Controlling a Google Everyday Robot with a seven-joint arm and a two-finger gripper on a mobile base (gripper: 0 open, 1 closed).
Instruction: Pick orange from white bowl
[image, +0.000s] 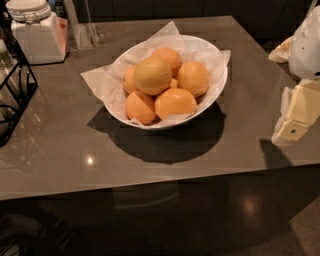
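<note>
"Scanning from the left, what are you finding?"

"A black wire rack (15, 95) is sitting at the table's (75, 150) left edge, and a white lidded jar (35, 30) is standing behind it. Neither is mattering for this job."

"And where is the orange (152, 75) lying?"

"It is resting in the white bowl (210, 97) near the middle of the table, on top of the heap and toward its left side. It is leaning on the smaller, brighter fruits (175, 102) around it. Crinkled paper (100, 80) is sticking out past the rim."

"What is the gripper (295, 117) doing?"

"It is hanging at the far right, above the table and well apart from the bowl. It is carrying nothing. It is set wide open."

"So which step are we looking at?"

"I am judging it to be the approach, with the reach not yet begun. The next move is calling for travel leftward over the rim, then a descent from above onto the top fruit. It is also asking for a wide enough spread, since this is the largest one. A side approach is risking a nudge to the brighter neighbours."
</note>
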